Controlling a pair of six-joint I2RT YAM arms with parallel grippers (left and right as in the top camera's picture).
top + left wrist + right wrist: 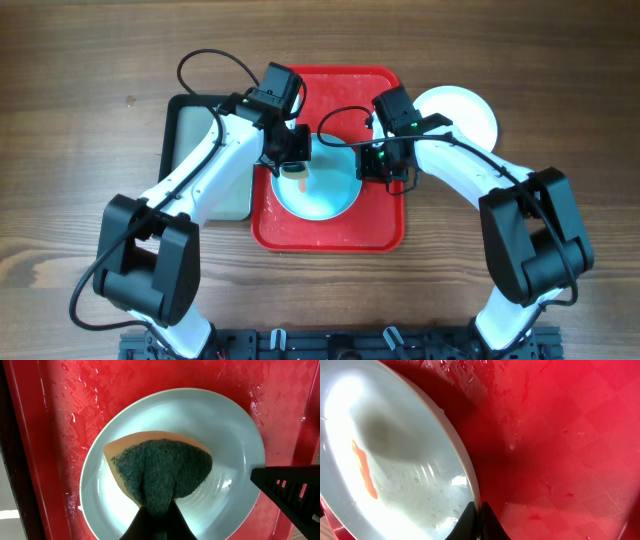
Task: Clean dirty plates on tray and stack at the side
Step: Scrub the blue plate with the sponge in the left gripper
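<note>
The light blue plate [170, 420] lies flat in the red tray [45, 420], directly under the left fingers and pinched at its rim by the right ones. The left gripper [157, 512] is clenched on an orange sponge [160, 467] with a dark green face. The sponge hangs above the plate just ahead of the fingertips. The right gripper [476, 514] is clamped on the plate edge, steadying it. To do this step well, I would hold the rim firmly, press the sponge flat, and sweep in overlapping passes across the plate, stopping short of the right fingers. The right wrist view shows an orange-red streak on the plate to the left of its fingers; I cannot tell whether it is a smear or the sponge's edge. Only the overhead view shows a white plate [470, 110] beyond the right gripper, off the tray.
</note>
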